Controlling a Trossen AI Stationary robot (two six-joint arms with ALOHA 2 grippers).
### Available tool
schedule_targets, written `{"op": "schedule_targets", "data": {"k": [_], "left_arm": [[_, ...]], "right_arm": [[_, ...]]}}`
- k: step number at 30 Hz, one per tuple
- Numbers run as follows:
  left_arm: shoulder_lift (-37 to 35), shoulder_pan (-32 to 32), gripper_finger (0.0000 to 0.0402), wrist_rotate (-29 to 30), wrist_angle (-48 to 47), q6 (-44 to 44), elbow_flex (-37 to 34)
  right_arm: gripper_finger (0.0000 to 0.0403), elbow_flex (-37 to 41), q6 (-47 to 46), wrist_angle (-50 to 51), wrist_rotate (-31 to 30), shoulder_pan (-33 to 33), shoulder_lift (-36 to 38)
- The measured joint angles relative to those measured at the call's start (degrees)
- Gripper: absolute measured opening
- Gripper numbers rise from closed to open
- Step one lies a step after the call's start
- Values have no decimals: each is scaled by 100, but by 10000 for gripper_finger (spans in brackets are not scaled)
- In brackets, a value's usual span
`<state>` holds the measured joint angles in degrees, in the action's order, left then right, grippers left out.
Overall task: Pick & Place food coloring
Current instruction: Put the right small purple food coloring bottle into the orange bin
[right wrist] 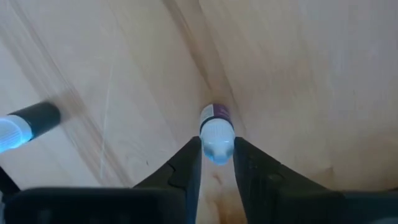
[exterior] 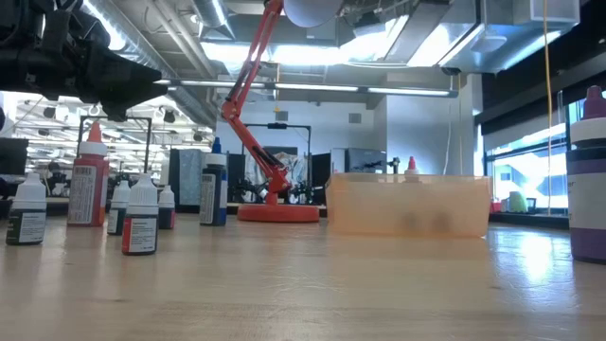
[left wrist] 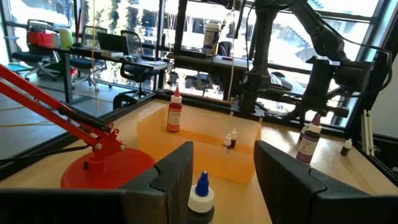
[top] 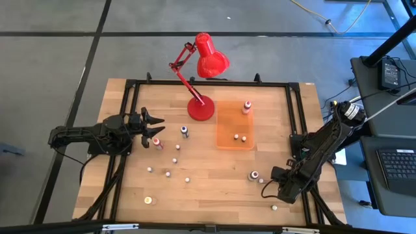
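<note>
Wooden surface (top: 214, 182) in a glass-walled lab with ceiling lights.
One red lamp (top: 201, 109) and one orange tray (top: 229, 140) are seen; three food coloring bottles (top: 246, 106) are counted in the tray, about eleven scattered outside. Left end effector (top: 158, 127) is held apart near a blue-tipped bottle (left wrist: 201, 198); right end effector (right wrist: 217, 162) is part open above a purple bottle (right wrist: 216, 129).

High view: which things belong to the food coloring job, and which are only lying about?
Job: food coloring bottles; orange tray, likely the goal; left gripper; right gripper.
Lying about: red lamp; laptop.
</note>
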<state>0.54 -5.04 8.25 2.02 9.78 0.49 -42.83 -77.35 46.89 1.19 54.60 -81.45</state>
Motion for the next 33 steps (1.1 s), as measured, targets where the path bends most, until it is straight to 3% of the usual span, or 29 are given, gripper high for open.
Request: {"op": "schedule_targets", "data": {"k": [7, 17, 33], "left_arm": [[-2, 0, 163, 0, -2, 2, -2], [0, 0, 161, 0, -2, 0, 0], [-2, 0, 163, -2, -2, 2, -2]], "right_arm": [[56, -11, 8, 57, -100, 3, 4], [132, -4, 8, 53, -173, 3, 0], [140, -2, 19, 57, -306, -1, 0]]}}
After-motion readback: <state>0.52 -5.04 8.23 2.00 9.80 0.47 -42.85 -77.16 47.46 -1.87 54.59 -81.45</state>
